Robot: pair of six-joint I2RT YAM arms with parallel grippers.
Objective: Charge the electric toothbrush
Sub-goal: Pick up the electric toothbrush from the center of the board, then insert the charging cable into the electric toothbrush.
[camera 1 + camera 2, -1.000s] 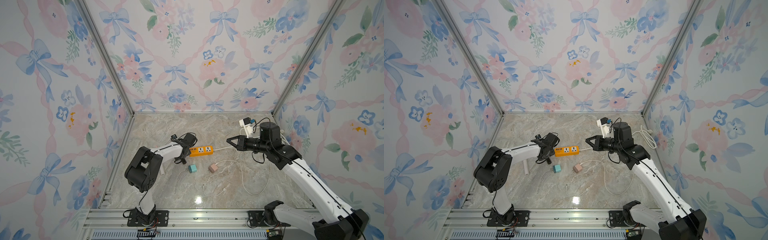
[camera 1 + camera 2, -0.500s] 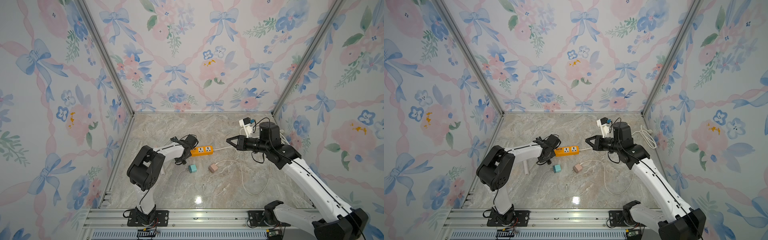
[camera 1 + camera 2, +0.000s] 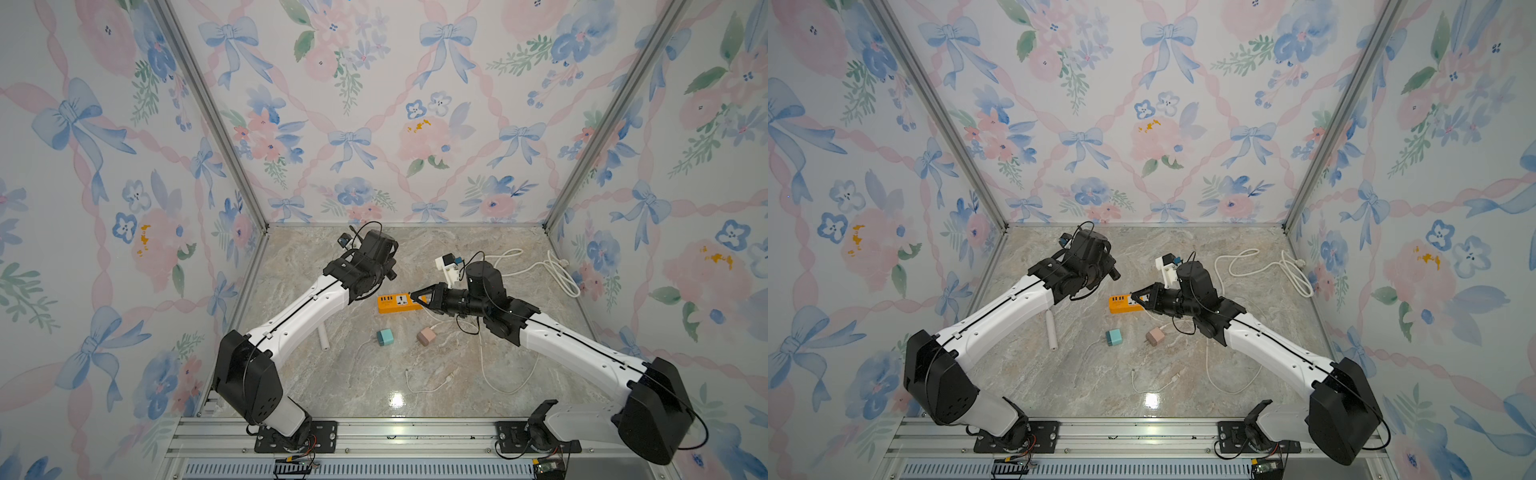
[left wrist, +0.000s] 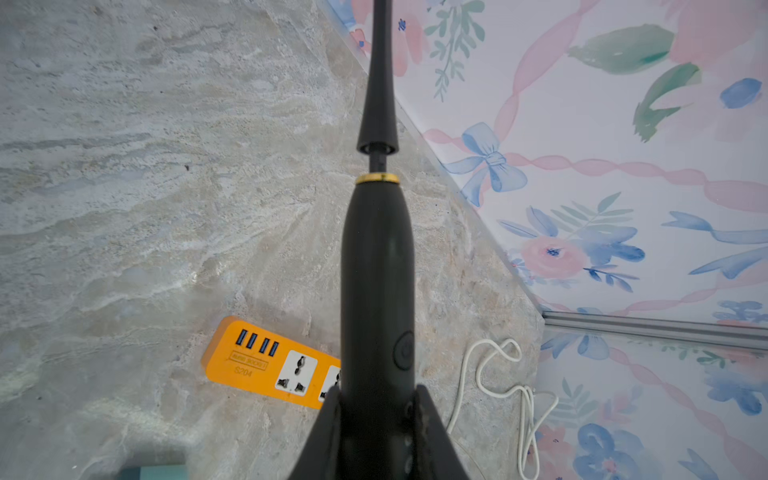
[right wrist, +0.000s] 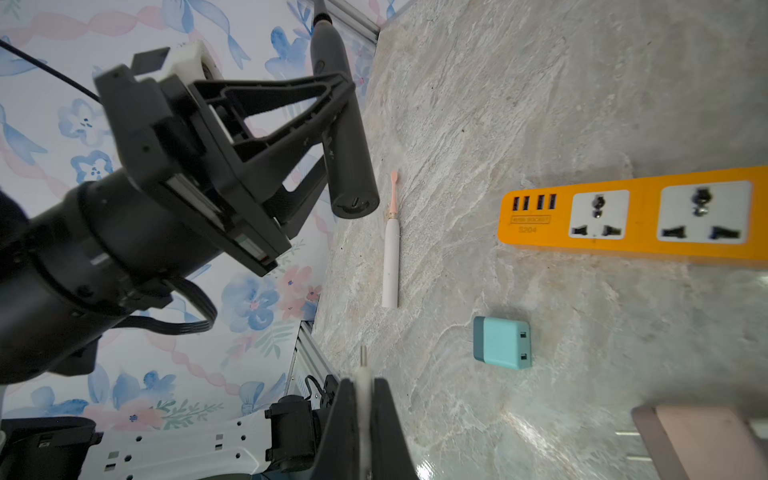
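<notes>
A black electric toothbrush (image 4: 377,270) with a gold ring is held in the air, and my left gripper (image 4: 377,409) is shut on its lower handle. In the right wrist view its round base (image 5: 355,203) faces the camera, above the table. My right gripper (image 5: 365,388) is shut on the white plug end of a charging cable (image 5: 363,370), whose metal tip sticks out past the fingers. In both top views the right gripper (image 3: 415,296) hovers over the orange power strip (image 3: 395,303), to the right of the left arm's wrist.
A white and pink toothbrush (image 3: 1051,330) lies on the marble table near the left wall. A teal charger block (image 3: 385,336) and a pink one (image 3: 425,336) sit in front of the strip. Loose white cable (image 3: 428,388) lies at the front, a coiled cord (image 3: 557,270) at the back right.
My left gripper closed on the black toothbrush beside the power strip and lifted it up and toward the back. The right arm moved left and down, over the strip.
</notes>
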